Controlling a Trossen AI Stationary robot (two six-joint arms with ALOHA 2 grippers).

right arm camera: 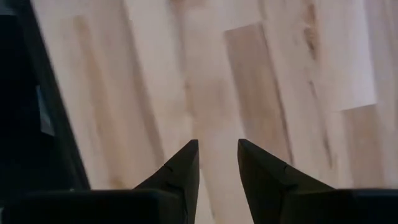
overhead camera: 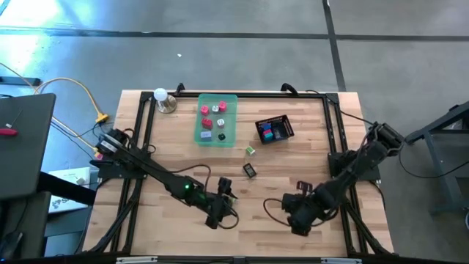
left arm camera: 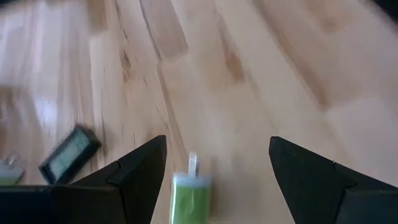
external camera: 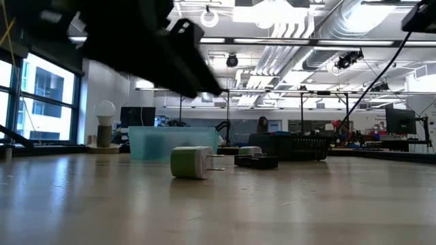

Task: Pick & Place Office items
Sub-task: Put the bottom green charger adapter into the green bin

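Observation:
My left gripper is open and hovers near the table's near edge. A green-and-white piece with metal prongs lies flat on the wood between its fingers, closer to one of them, touching neither. In the low view that piece rests on its side. A black piece and another green-and-white one lie farther off. Several pieces sit in the green tray and in the black mesh basket. My right gripper moves over bare wood, open by a narrow gap.
A white bulb on a round base stands at the table's far left corner, beside the tray. Black frame rails run along the left, right and far edges. Bare wood lies between the two grippers and toward the near edge.

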